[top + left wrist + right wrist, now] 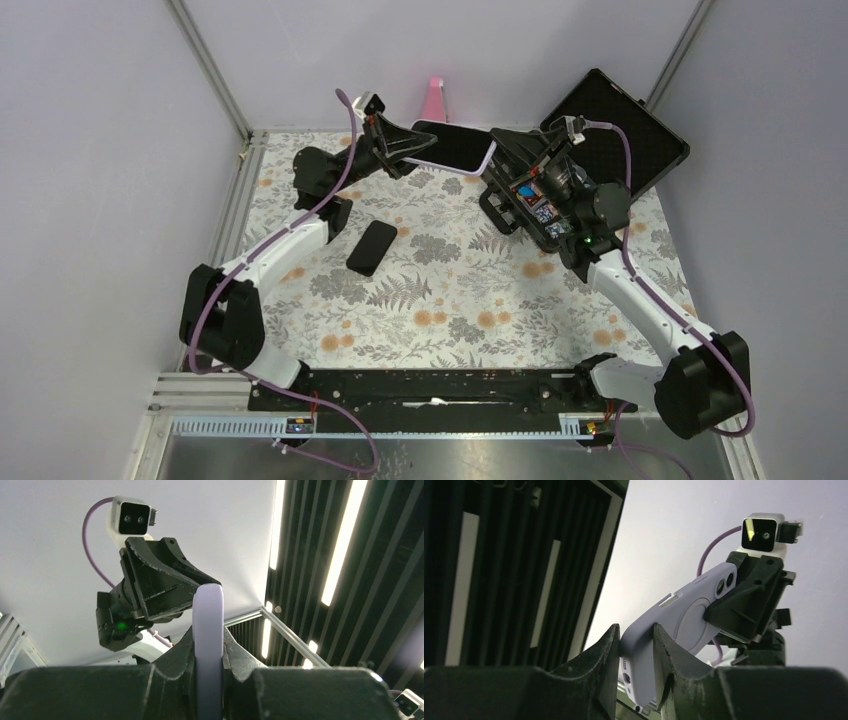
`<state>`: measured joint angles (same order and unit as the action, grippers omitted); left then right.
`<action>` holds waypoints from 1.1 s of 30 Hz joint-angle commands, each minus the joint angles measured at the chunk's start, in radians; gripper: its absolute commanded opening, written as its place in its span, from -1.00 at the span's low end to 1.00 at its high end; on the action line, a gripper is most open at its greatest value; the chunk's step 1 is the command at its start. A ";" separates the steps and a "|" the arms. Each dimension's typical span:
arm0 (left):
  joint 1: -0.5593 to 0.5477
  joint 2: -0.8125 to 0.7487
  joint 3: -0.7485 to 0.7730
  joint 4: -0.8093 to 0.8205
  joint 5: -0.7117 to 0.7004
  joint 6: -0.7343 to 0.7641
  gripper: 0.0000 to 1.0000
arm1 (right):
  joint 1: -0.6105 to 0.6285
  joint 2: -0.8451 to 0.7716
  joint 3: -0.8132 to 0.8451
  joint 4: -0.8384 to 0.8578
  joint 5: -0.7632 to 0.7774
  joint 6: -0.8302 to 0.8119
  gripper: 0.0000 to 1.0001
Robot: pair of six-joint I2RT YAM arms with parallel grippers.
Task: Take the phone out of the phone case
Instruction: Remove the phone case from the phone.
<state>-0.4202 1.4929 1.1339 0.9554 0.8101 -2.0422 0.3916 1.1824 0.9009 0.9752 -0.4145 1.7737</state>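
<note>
The left gripper (208,645) and right gripper (636,647) are each clamping one end of the lavender phone case (689,615), holding it, with the phone (452,143) inside, aloft over the floral table (450,300), where a flat black object (372,247) is lying.

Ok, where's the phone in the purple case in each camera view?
Top external: cased phone at upper centre, held in the air between the left gripper and the right gripper.
Left wrist: bottom centre, edge-on and upright.
Right wrist: centre, its back showing, tilted up to the right.
Shared landmark: the left gripper, clamped on one end of the phone.
</note>
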 commanded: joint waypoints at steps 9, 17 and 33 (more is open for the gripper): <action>-0.069 0.122 0.041 0.313 -0.059 -0.152 -1.00 | 0.009 0.049 -0.084 0.208 0.150 0.278 -1.00; -0.071 0.172 0.082 0.355 -0.072 -0.152 -1.00 | 0.014 0.038 -0.131 0.142 0.117 0.297 -1.00; -0.126 0.222 0.162 0.421 -0.138 -0.156 -1.00 | 0.083 0.124 -0.147 0.303 0.170 0.421 -1.00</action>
<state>-0.4736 1.7298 1.2282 1.2392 0.7383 -2.0693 0.4168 1.2617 0.7372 1.2831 -0.1806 2.0460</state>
